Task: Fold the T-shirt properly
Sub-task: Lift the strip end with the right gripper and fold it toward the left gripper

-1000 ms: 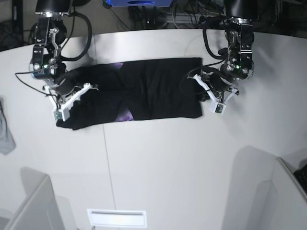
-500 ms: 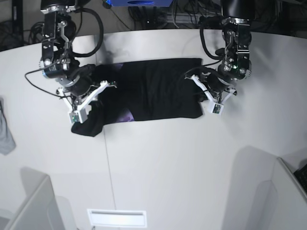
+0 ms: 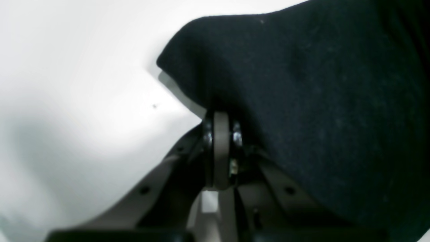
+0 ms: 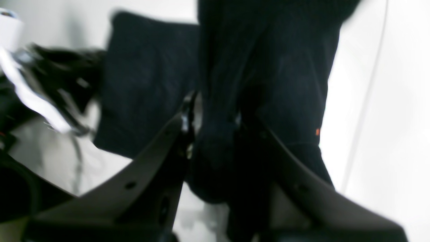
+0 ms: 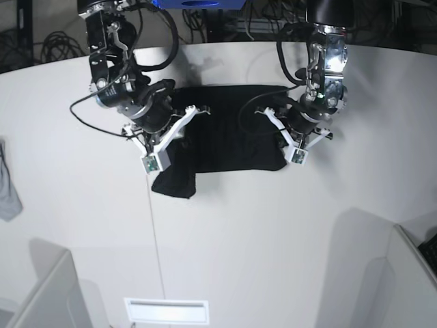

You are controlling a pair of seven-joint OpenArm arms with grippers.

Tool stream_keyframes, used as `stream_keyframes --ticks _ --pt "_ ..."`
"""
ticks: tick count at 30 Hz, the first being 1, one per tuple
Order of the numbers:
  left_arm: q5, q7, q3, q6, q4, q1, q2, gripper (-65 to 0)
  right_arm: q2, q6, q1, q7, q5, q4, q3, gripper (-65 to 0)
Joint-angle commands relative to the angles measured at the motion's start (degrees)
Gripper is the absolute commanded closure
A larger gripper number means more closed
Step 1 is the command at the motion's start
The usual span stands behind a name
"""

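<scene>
Black T-shirt (image 5: 232, 133) laid lengthwise between arms. Bunched end pinched by right gripper (image 5: 164, 137); opposite edge pinched by left gripper (image 5: 290, 133), jaws pressed together.

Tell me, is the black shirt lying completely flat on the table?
No, one end of the black T-shirt hangs lifted from the right gripper.

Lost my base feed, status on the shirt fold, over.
Left gripper shut on the T-shirt edge. Right gripper shut on a bunched fold, lifted off the table. Nothing in the way; grey cloth far aside.
</scene>
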Motion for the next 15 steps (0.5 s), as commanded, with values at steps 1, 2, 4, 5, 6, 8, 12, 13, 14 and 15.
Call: stream_keyframes --ticks 1,2,4,5,6,8,12,13,14,15 --pt "1.26 3.45 0.24 -0.18 -0.20 0.39 0.03 0.0 -0.23 0.16 0.52 1.69 0.69 1.37 -0.98 0.0" --pt "1.26 3.45 0.24 -0.18 -0.20 0.39 0.03 0.0 -0.23 0.16 0.52 2.22 0.69 1.37 -1.69 0.0" --pt "1.26 3.45 0.24 -0.18 -0.20 0.39 -0.06 0.0 -0.49 0.16 0.52 2.84 0.87 1.37 -3.09 0.0" --pt "1.26 3.45 0.24 -0.18 -0.20 0.39 -0.06 0.0 -1.02 -0.19 0.52 3.19 0.95 1.37 -3.80 0.0" --pt "1.26 3.45 0.24 -0.18 -0.20 0.39 -0.15 0.0 -1.55 -1.07 0.52 3.45 0.95 1.37 -4.50 0.0" --pt "1.26 3.45 0.24 -0.18 -0.20 0.39 -0.24 0.0 -1.90 -2.83 0.52 3.45 0.95 1.37 -6.17 0.0" --pt "1.26 3.45 0.24 -0.18 -0.20 0.47 -0.24 0.0 -2.07 -5.64 1.49 3.72 0.95 1.37 -11.44 0.0" --pt "1.26 3.45 0.24 -0.18 -0.20 0.47 -0.24 0.0 -2.51 -6.61 1.84 4.24 0.95 1.28 -12.67 0.0" --pt "1.26 3.45 0.24 -0.18 -0.11 0.47 -0.24 0.0 -2.78 -7.57 1.93 4.77 0.78 1.02 -13.64 0.0" --pt "1.26 3.45 0.24 -0.18 -0.02 0.47 -0.24 0.0 -2.95 -8.36 2.28 5.30 0.69 0.93 -14.43 0.0"
